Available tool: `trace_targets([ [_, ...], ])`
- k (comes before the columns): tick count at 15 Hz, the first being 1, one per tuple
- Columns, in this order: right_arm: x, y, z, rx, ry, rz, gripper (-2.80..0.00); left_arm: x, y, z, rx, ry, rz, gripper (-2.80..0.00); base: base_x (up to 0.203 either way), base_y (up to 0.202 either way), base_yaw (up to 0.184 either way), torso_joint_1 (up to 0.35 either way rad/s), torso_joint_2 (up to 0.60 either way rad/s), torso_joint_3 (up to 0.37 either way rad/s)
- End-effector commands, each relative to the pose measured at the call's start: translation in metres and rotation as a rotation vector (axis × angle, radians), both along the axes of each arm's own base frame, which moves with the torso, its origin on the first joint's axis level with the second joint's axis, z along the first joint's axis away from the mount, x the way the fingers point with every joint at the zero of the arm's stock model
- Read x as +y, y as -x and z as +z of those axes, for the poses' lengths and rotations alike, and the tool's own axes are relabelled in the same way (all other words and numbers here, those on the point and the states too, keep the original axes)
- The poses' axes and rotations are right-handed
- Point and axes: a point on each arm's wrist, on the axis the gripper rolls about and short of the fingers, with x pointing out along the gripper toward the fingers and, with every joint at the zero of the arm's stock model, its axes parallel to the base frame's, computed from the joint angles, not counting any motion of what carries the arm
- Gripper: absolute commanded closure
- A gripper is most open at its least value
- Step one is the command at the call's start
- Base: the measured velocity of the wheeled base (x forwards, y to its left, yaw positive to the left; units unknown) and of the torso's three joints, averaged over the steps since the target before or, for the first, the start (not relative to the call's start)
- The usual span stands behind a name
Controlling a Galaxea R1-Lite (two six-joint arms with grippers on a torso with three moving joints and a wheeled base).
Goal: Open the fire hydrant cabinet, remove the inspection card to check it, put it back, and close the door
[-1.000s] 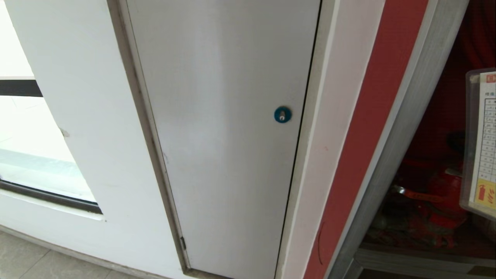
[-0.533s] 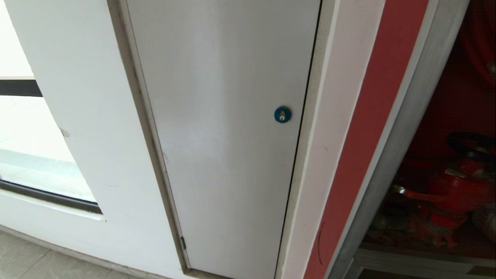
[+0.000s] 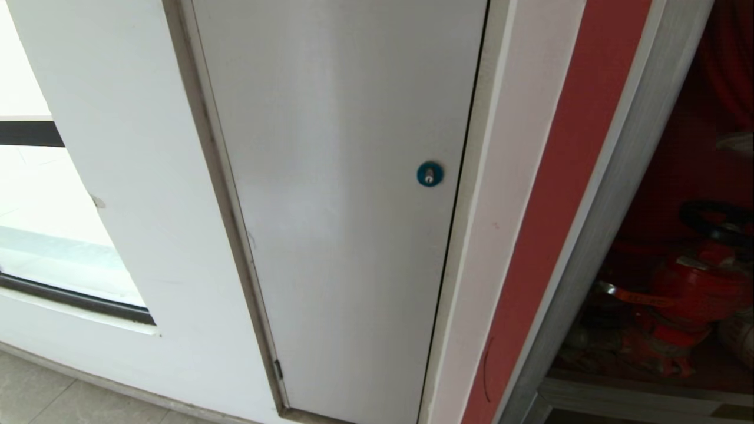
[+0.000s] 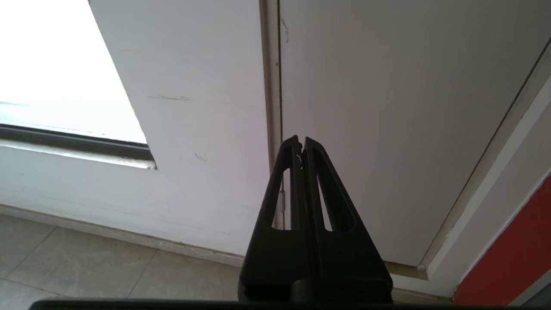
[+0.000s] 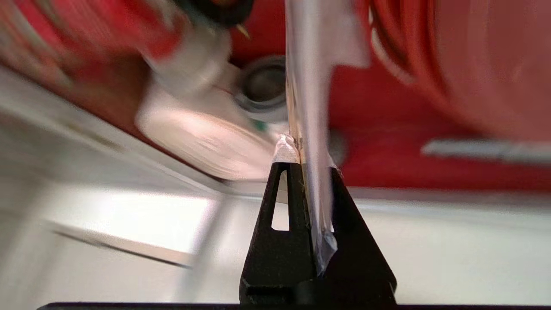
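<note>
Item count, as observed from the room:

- 1 fire hydrant cabinet (image 3: 624, 194), standing open, red inside.
- 1 red valve (image 3: 695, 294) with 1 black handwheel (image 3: 716, 221).
- 1 white rolled hose (image 5: 202, 137).
- 1 inspection card (image 5: 312, 107), seen edge-on.
- 1 plain white door (image 3: 347, 200) carrying 1 round blue lock (image 3: 430, 174).
- 1 window (image 3: 35, 224).
- 2 grippers: 1 left gripper (image 4: 300, 142), 1 right gripper (image 5: 308, 165).

Head camera looks down at the white door (image 3: 341, 206) — left wrist shares it, nearer, from well above the floor.
</note>
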Motion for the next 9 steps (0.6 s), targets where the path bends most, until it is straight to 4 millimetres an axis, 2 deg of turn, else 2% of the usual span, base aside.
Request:
trace_targets([
  [1, -0.009, -0.020, 0.000, 0.059, 0.093, 0.060, 0.00, 0.000, -0.001, -0.002, 0.008, 0.000, 0.000, 0.00, 0.000, 0.000, 0.000, 0.000, 0.00, 0.000],
  [4, -0.025, -0.044, -0.007, 0.027, 0.150, 0.224, 0.00, 0.000, -0.001, -0.002, 0.008, 0.000, 0.000, 0.00, 0.000, 0.000, 0.000, 0.000, 0.00, 0.000],
  [6, -0.046, -0.061, -0.023, 0.047, 0.157, 0.342, 0.00, 0.000, -0.001, -0.002, 0.008, 0.001, 0.000, 0.00, 0.000, 0.000, 0.000, 0.000, 0.00, 0.000],
  [9, -0.059, -0.076, -0.044, 0.066, 0.151, 0.369, 0.00, 0.000, -0.001, -0.002, 0.008, 0.000, 0.000, 0.00, 0.000, 0.000, 0.000, 0.000, 0.00, 0.000],
])
